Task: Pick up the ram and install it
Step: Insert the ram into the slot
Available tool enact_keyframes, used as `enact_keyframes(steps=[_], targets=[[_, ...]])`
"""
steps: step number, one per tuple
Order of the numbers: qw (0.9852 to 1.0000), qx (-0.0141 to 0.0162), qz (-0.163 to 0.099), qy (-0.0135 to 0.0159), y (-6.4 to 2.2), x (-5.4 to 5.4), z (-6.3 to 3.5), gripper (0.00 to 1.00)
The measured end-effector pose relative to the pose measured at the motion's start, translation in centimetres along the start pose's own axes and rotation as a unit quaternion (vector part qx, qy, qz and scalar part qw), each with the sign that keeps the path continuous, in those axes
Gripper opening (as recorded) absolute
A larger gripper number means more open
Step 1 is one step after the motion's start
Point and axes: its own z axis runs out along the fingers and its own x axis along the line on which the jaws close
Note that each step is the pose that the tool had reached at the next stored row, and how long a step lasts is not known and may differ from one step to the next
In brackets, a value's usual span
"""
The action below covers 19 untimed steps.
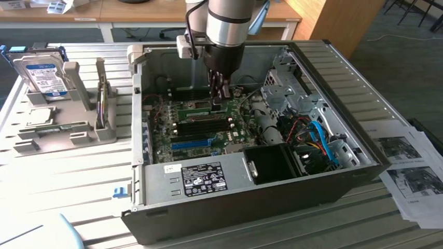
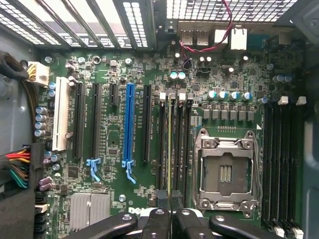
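Ram (image 2: pixel 169 149) stands edge-on, pinched in the closed hand (image 2: pixel 169 201), along the black memory slots (image 2: pixel 185 144) beside the CPU socket (image 2: pixel 227 172) in the wrist view. The exterior view places the hand inside the case (image 1: pixel 360 104), at one o'clock from the blue slot (image 1: pixel 190 143).

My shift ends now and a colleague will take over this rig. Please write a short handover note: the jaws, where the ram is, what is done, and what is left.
Gripper: jaws shut on the ram, low inside the open computer case.
Ram: seen edge-on, lined up with the black memory slots beside the CPU socket.
Done: the ram is picked up and brought to the slots on the motherboard.
Left: these views do not show whether the ram is fully seated, and the jaws have not let go.
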Motion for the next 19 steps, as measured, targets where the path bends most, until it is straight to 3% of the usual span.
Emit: enact_keyframes(steps=[19], targets=[[1.0, 0.0, 0.0, 0.0, -0.05, -0.1, 1.49, 0.11]])
